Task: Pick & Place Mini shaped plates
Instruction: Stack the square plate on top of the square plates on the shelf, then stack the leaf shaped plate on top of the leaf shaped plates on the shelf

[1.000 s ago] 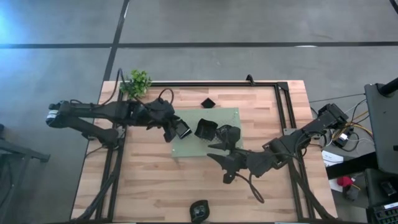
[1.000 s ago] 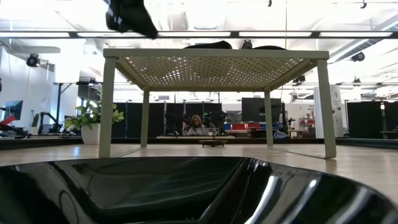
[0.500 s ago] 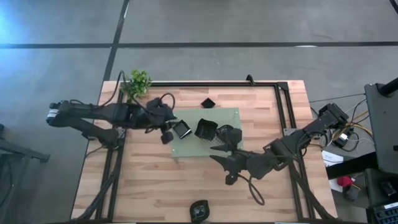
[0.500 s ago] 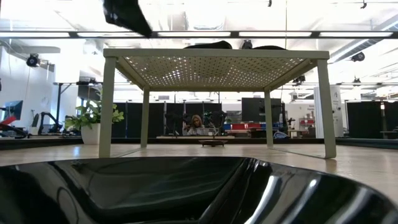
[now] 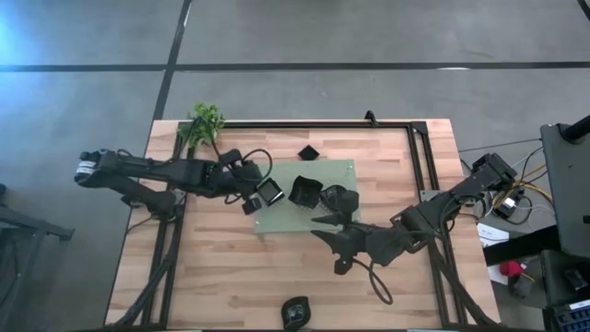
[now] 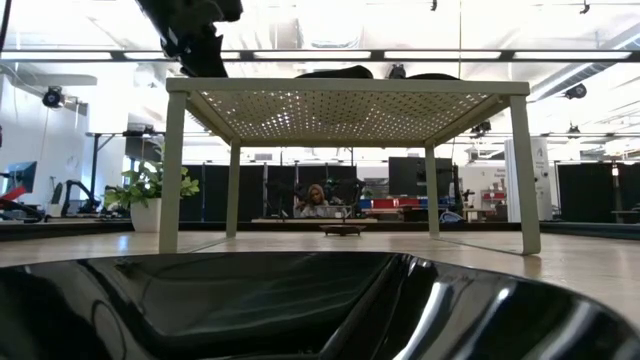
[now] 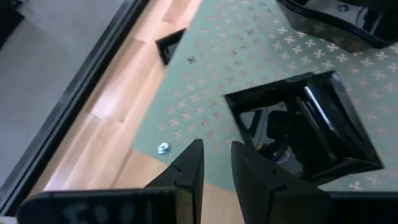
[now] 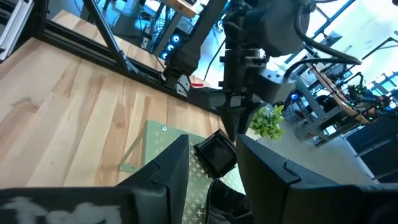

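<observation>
The left gripper (image 5: 251, 196), fingers narrowly apart and holding nothing, hung beside a square plate (image 5: 269, 192) on the green stand (image 5: 343, 173). The right gripper (image 5: 324, 226), fingers parted and empty, hovered at the stand's near edge.

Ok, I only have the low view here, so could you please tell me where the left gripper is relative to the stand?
Observer: The left gripper hangs open at the green stand's edge, beside a square plate lying on it.
Operator: Is anything else up there?
Observer: Yes, a second plate and a third plate sit mid-stand.
Operator: And the right gripper?
Observer: The right gripper is open, near the stand's front edge.
</observation>
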### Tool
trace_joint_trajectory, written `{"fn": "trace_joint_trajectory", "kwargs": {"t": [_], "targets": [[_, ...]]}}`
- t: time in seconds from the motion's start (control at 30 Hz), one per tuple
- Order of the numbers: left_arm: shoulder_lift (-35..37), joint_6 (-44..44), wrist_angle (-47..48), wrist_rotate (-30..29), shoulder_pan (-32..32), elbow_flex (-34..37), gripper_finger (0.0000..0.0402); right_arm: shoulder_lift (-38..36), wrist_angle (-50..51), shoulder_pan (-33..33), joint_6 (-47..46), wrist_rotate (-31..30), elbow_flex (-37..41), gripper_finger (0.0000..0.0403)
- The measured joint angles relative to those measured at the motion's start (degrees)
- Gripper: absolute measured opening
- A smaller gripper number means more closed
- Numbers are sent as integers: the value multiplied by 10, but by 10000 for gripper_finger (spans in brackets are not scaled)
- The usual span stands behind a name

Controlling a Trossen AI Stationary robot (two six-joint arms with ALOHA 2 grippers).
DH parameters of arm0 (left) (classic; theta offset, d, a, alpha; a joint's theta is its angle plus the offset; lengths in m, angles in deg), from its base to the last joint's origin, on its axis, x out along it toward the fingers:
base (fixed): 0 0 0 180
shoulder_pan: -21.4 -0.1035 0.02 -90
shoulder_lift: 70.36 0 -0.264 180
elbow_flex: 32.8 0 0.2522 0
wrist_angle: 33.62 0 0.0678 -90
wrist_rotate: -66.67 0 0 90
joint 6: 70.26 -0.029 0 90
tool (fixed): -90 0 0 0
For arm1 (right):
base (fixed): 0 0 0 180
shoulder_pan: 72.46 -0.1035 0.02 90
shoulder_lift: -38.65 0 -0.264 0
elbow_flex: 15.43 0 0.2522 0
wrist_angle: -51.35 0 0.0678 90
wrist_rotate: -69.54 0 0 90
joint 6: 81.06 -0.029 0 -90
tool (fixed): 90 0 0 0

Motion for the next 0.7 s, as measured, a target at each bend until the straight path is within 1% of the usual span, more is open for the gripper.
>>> {"fn": "trace_joint_trajectory", "kwargs": {"t": [0.23, 0.27, 0.4, 0.53, 0.6, 0.7], "targets": [[-16, -6, -8, 32, 0, 0, 75, 0, 1, 0, 0, 0, 0, 132], [-18, -13, -7, 29, 0, 0, 75, 0, 2, 0, 1, 0, 0, 132], [-15, -15, -4, -12, 0, -3, 75, 0, 3, 0, 0, 0, 0, 128], [-6, -15, -4, -18, 1, -16, 75, 0, 13, 0, -6, 0, 0, 125], [-4, -14, -7, -11, 4, -18, 75, 0, 18, 0, -15, 0, 0, 127], [-4, -14, -21, 14, 10, -11, 75, 0, 30, 0, -20, 0, 0, 129]]}}
